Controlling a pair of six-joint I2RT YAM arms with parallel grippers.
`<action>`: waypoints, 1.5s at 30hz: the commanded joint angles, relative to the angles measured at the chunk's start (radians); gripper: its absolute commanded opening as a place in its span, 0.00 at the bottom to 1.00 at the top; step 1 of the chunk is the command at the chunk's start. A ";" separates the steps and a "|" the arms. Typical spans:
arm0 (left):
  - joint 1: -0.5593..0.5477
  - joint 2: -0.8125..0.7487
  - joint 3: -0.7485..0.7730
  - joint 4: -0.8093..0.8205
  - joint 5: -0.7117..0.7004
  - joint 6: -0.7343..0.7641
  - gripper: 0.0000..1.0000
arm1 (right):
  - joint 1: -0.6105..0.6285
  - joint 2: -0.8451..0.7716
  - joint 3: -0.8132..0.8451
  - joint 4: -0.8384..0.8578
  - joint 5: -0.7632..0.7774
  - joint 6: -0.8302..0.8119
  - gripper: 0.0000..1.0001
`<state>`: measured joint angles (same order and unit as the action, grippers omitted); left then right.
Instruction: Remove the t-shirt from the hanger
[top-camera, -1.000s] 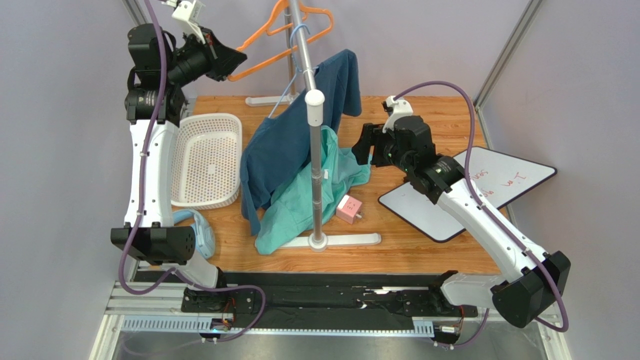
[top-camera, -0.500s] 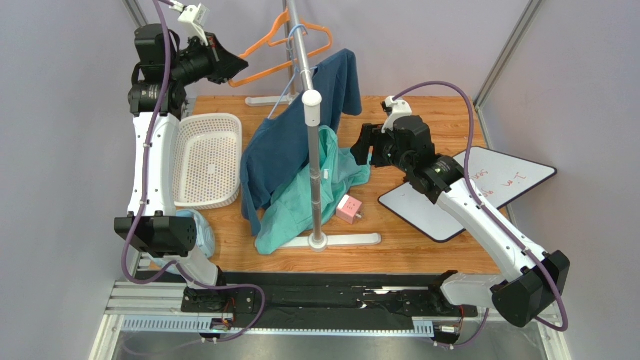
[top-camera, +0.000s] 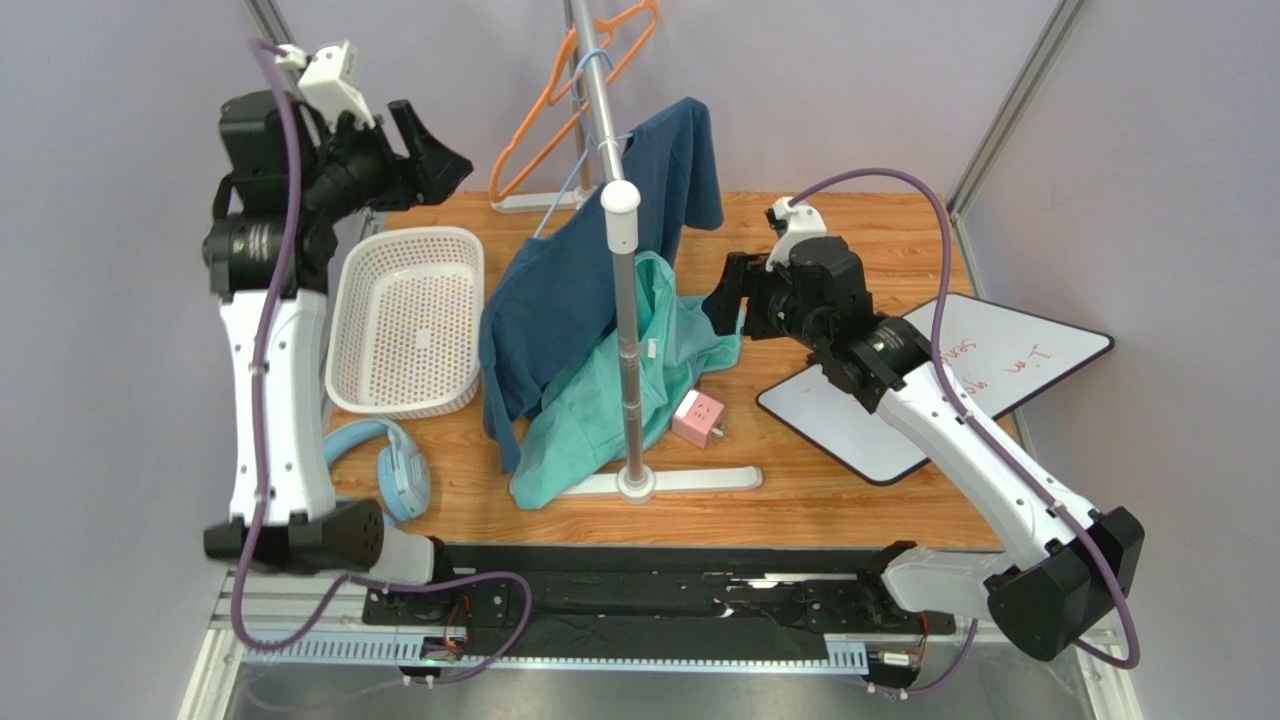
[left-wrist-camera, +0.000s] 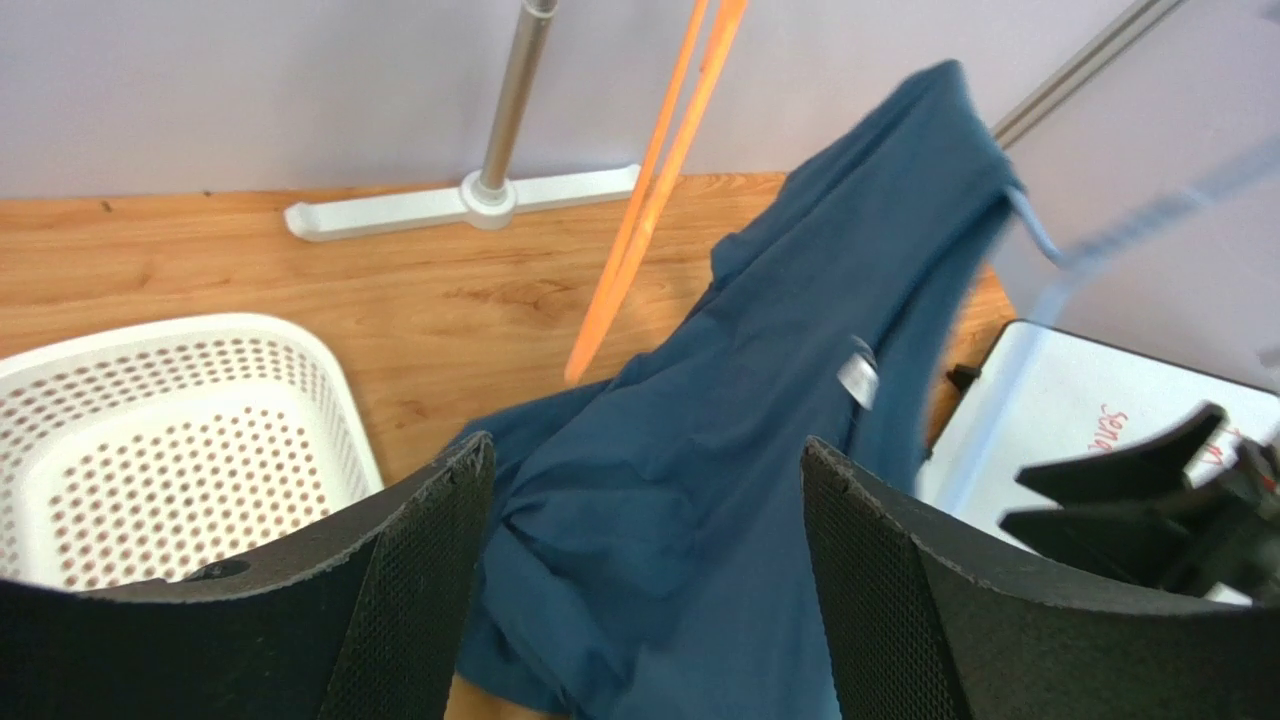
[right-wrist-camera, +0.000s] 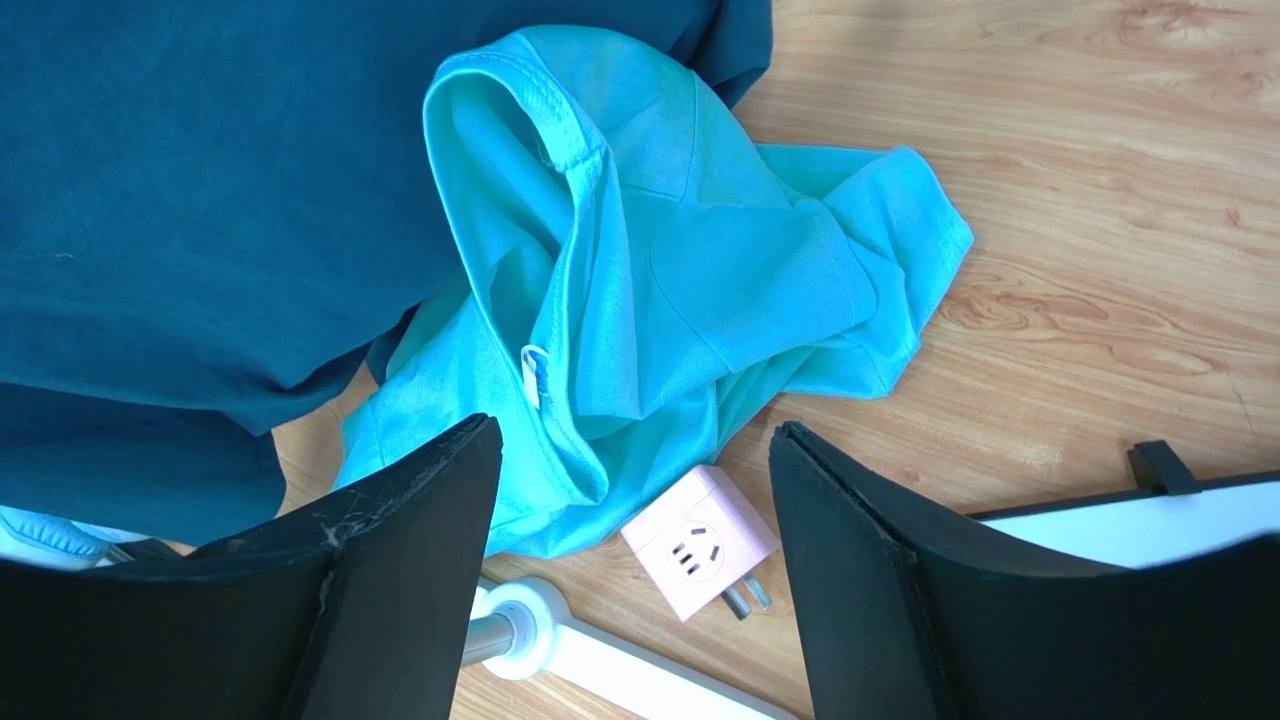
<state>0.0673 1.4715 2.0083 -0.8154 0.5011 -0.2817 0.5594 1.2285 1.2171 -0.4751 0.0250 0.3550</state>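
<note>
A dark blue t-shirt (top-camera: 564, 300) hangs skewed on a light blue hanger (top-camera: 577, 177) on the rack's rail. In the left wrist view the same t-shirt (left-wrist-camera: 751, 450) shows below, with a bare orange hanger (left-wrist-camera: 661, 165) dangling behind it. That orange hanger (top-camera: 559, 98) hangs on the rail, free of any grip. My left gripper (top-camera: 428, 158) is raised to the left of it, open and holding nothing (left-wrist-camera: 646, 450). My right gripper (top-camera: 721, 300) hovers open right of the rack, above a teal t-shirt (right-wrist-camera: 676, 285) crumpled on the table.
A white perforated basket (top-camera: 349, 308) sits at the left, with blue headphones (top-camera: 394, 465) in front of it. A pink plug cube (right-wrist-camera: 699, 555) lies by the rack's white base (top-camera: 691, 480). A whiteboard (top-camera: 962, 375) lies at the right. The rack post (top-camera: 621, 203) stands mid-table.
My left gripper opened and let go of the orange hanger, which swung down to hang from the rail. The left arm drew back to the left. The right arm stayed still.
</note>
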 joint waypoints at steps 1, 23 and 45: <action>0.003 -0.326 -0.119 0.036 -0.032 -0.077 0.77 | -0.004 -0.057 -0.025 0.009 0.003 0.028 0.71; -0.174 -1.131 -1.470 0.528 0.255 -0.534 0.77 | -0.003 -0.179 -0.257 0.128 -0.076 0.156 0.68; -0.399 -1.034 -1.608 0.628 0.047 -0.591 0.75 | 0.096 0.325 -0.285 0.578 -0.229 0.118 0.84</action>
<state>-0.3264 0.4301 0.3927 -0.2394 0.5331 -0.8589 0.6170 1.5002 0.8829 -0.0357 -0.2764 0.5018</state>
